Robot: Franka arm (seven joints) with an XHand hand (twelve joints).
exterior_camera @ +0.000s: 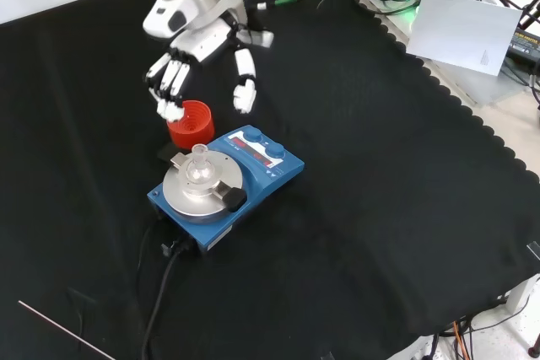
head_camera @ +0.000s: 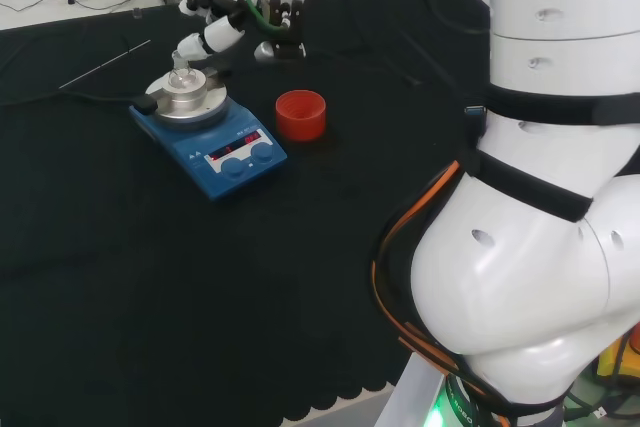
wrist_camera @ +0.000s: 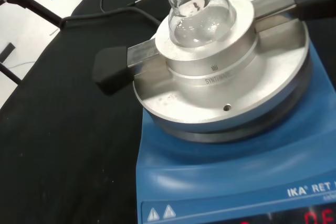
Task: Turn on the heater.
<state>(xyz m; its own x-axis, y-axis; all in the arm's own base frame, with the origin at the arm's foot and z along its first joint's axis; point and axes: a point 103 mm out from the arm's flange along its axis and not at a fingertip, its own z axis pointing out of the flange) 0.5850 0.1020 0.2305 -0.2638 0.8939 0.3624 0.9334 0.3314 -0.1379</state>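
Front view puts the heater (exterior_camera: 226, 181), a blue hotplate with a round metal block on top, just left of the frame's centre on the black desk (exterior_camera: 405, 208), its control panel with two blue knobs (exterior_camera: 268, 151) and a strip of red display turned toward the upper right. A small round-bottomed glass flask (exterior_camera: 200, 168) sits in the well of the metal block; in the wrist view the flask (wrist_camera: 195, 11) looks clear, and whether it holds any liquid cannot be told. A black cable runs from the heater's lower left end toward the bottom of the frame. Red digits glow on the panel in the head view too, so the unit seems to have power, but whether heating is switched on cannot be read from that. Just beyond the heater stands a red cup (exterior_camera: 191, 123). The hand (exterior_camera: 202, 50) hangs above that cup in the upper left of the frame, fingers spread and relaxed, holding nothing and touching neither knobs nor panel. By my reading the task is barely begun: the hand has yet to come down to the knobs and turn or press one. A thin metal rod lies apart at the lower left.
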